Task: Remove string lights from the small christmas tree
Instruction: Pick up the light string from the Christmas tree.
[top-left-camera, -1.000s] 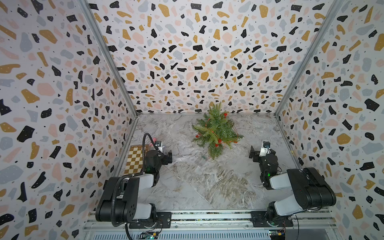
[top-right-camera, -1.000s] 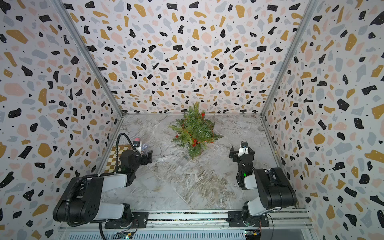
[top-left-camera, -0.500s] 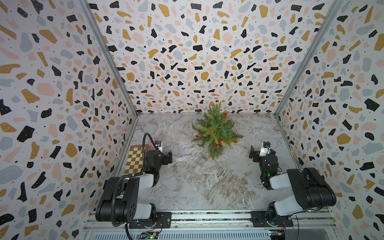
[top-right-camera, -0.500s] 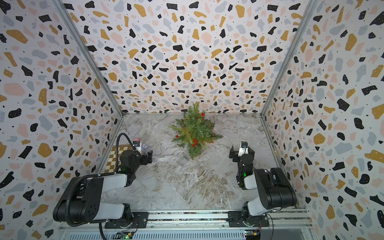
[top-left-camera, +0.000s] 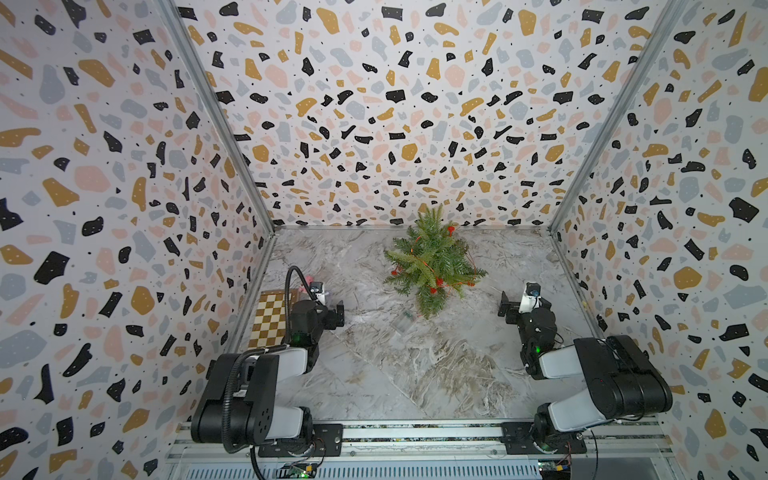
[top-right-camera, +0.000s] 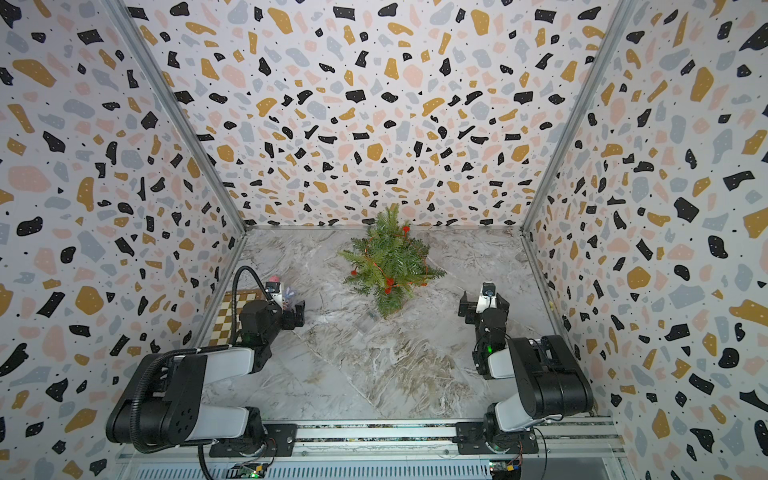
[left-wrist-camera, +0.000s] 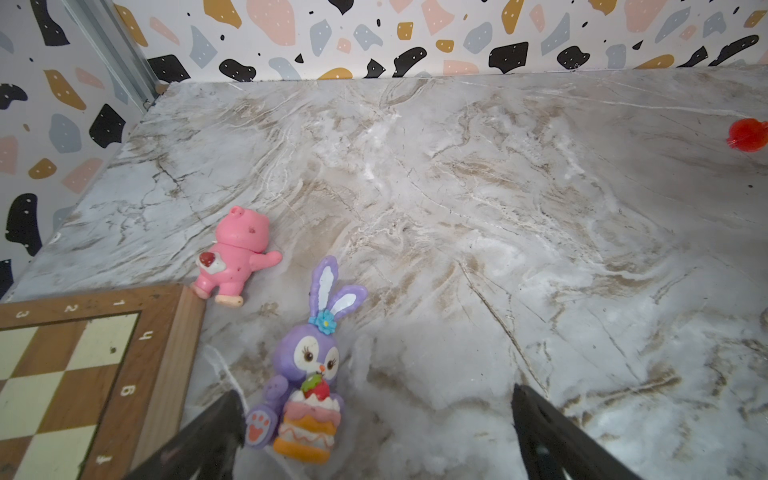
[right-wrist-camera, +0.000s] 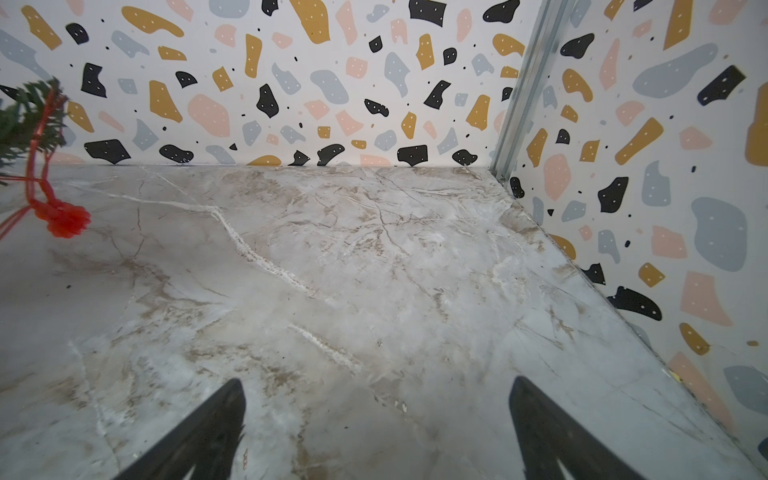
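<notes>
Nothing moved this past second: our left jaws and right jaws gape wide, empty; the string lights (top-left-camera: 438, 281) drape the small christmas tree (top-left-camera: 428, 253) by the surface's (top-left-camera: 374, 374) far edge, untouched.

- The small christmas tree (top-left-camera: 432, 259), green and bushy, is seen near the back wall (top-left-camera: 395, 124).
- The string lights (top-left-camera: 439, 281), a red-beaded wire, are draped through its branches, with their clear box (top-left-camera: 404, 322) laid just in front on the tabletop (top-left-camera: 374, 357).

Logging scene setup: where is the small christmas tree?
In both top views the small christmas tree stands by the back wall, roughly centred, string lights on it.
</notes>
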